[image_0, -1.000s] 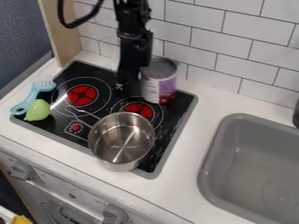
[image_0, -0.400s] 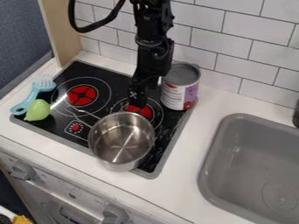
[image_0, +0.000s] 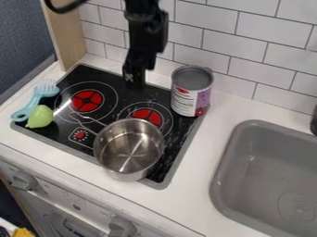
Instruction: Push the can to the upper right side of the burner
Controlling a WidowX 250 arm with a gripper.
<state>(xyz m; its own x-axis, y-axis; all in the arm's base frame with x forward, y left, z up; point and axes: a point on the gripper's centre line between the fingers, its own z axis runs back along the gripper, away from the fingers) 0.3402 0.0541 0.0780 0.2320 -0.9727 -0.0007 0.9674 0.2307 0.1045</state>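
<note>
End effector [image_0: 134,80] hangs over the rear of the black cooktop [image_0: 190,127], to the left of the can in my camera view and apart from it; I cannot tell whether it is wide or narrow. The can [image_0: 191,95] stands upright at the cooktop's right rear corner, up and to the right of the nearer red-centred burner [image_0: 147,116], its top grey, its side white, purple and red. On the near side of that burner I have the steel pot [image_0: 129,150], its thin handle pointing up and left. A second burner [image_0: 86,100] lies farther left, with a green pear-shaped toy [image_0: 40,116] and a light blue brush-like utensil [image_0: 30,104] side by side at the cooktop's left edge. The surface [image_0: 192,180] around it all is white, with a grey sink [image_0: 266,178] set into its right side. Below the front edge I see the stove front's grey knobs [image_0: 23,179]. Behind rises a wall of white tiles [image_0: 270,62] with dark grout; a pale wooden panel [image_0: 66,37] and a blue-grey divider [image_0: 22,41] close off the left.
</note>
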